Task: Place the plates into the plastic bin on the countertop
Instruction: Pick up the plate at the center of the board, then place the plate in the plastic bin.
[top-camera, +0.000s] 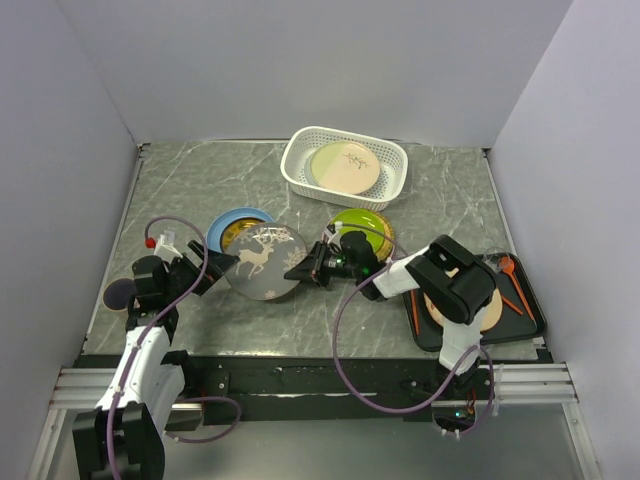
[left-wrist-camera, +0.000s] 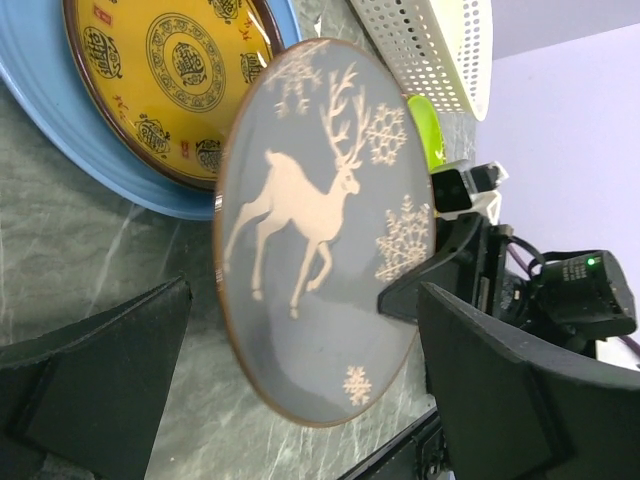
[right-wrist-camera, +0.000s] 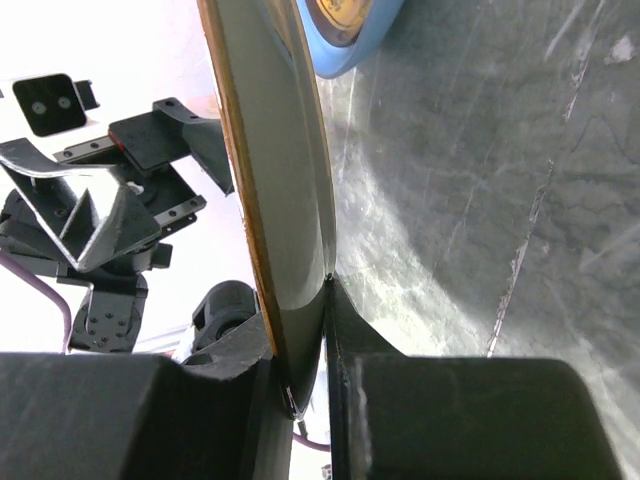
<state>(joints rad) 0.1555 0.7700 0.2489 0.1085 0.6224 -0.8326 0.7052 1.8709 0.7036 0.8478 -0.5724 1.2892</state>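
Note:
The grey-brown deer plate (top-camera: 265, 261) is held face up over the countertop (top-camera: 180, 190). My right gripper (top-camera: 305, 268) is shut on its right rim; in the right wrist view the rim (right-wrist-camera: 275, 180) is pinched between the two fingers (right-wrist-camera: 350, 330). My left gripper (top-camera: 205, 272) is open at the plate's left side, its fingers (left-wrist-camera: 100, 380) spread wide and clear of the deer plate (left-wrist-camera: 320, 230). The white plastic bin (top-camera: 392, 160) at the back holds a cream sprig plate (top-camera: 345, 167) on a pale green one.
A blue plate (top-camera: 222, 226) carrying a yellow patterned plate (left-wrist-camera: 170, 80) lies just behind the deer plate. A lime green plate (top-camera: 362, 226) sits behind my right gripper. A black tray (top-camera: 525, 310) at the right holds a straw-coloured plate and orange utensils (top-camera: 510, 275), partly under the right arm.

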